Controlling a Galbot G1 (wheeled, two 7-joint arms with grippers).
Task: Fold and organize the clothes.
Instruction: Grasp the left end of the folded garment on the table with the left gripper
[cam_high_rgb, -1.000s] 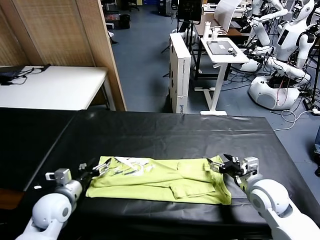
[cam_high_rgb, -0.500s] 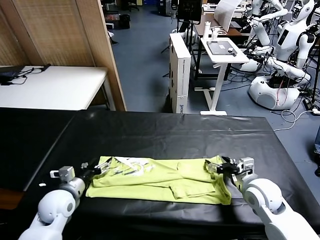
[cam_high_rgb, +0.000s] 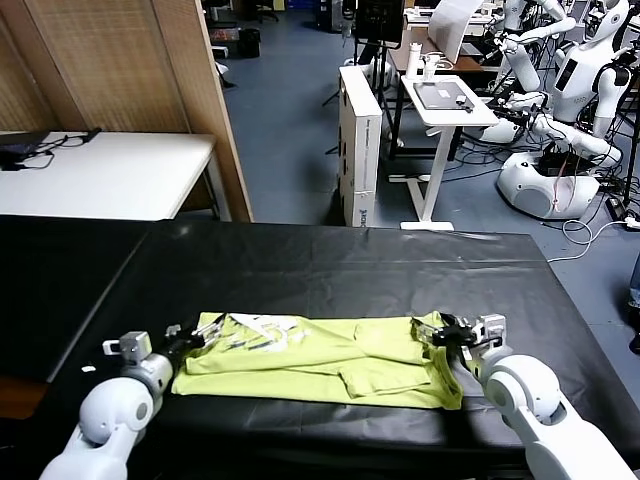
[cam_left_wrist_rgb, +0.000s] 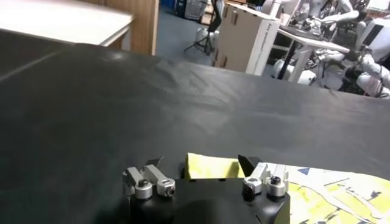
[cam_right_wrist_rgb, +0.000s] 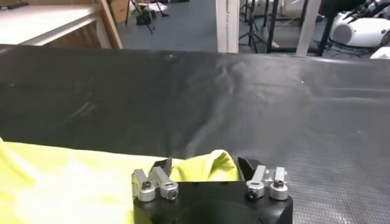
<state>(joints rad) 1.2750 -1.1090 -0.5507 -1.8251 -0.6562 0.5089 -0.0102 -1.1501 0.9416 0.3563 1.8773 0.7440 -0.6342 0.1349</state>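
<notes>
The clothes, one lime yellow-green T-shirt (cam_high_rgb: 320, 358), lie flat as a long folded strip near the front of the black table (cam_high_rgb: 300, 260). My left gripper (cam_high_rgb: 195, 338) is low at the strip's left end. In the left wrist view its jaws (cam_left_wrist_rgb: 200, 163) stand apart with a shirt corner (cam_left_wrist_rgb: 210, 166) between them and a gap on one side. My right gripper (cam_high_rgb: 440, 330) is low at the strip's right end. Its jaws (cam_right_wrist_rgb: 204, 164) are apart, and a raised hump of shirt fabric (cam_right_wrist_rgb: 201, 167) fills the space between them.
Black cloth covers the whole table, with bare cloth behind the shirt. Past the far edge stand a white table (cam_high_rgb: 100, 170), a wooden partition (cam_high_rgb: 130, 60), a tall white box (cam_high_rgb: 360, 140), a small white desk (cam_high_rgb: 450, 100) and other robots (cam_high_rgb: 570, 90).
Both grippers have crept inward onto the shirt's end corners and sit lower. The shirt itself lies as before.
</notes>
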